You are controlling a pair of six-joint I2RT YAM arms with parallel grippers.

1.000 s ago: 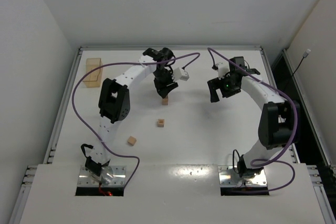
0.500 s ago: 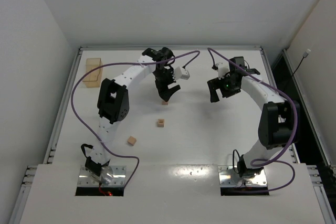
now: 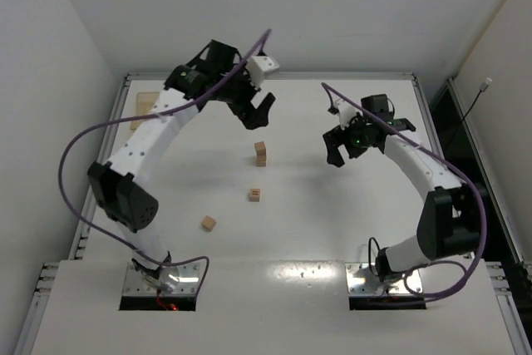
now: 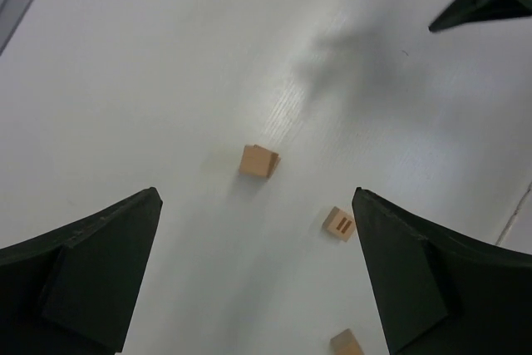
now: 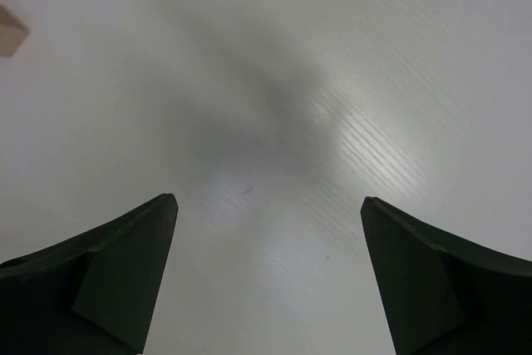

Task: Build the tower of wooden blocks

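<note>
The wood block tower [image 3: 261,154] stands mid-table as a short column of small tan cubes, about two high. From above, the left wrist view shows the tower [image 4: 258,161] standing free. My left gripper [image 3: 258,111] hangs high above and just behind it, open and empty [image 4: 256,197]. A cube marked with two dark bars [image 3: 254,194] [image 4: 339,224] and a plain cube [image 3: 208,223] [image 4: 346,343] lie loose nearer the arm bases. My right gripper [image 3: 347,154] hovers to the tower's right, open over bare table [image 5: 268,199]. A tan cube [image 5: 10,32] shows at that view's left edge.
A pale translucent tan box [image 3: 142,106] sits at the far left corner, partly hidden behind the left arm. The table's raised rim [image 3: 274,76] runs along the back and sides. Purple cables loop above both arms.
My left gripper has opened off the tower's top cube and risen up and back. Its arm has swung wide to the left. The right gripper has shifted slightly left and stays open.
</note>
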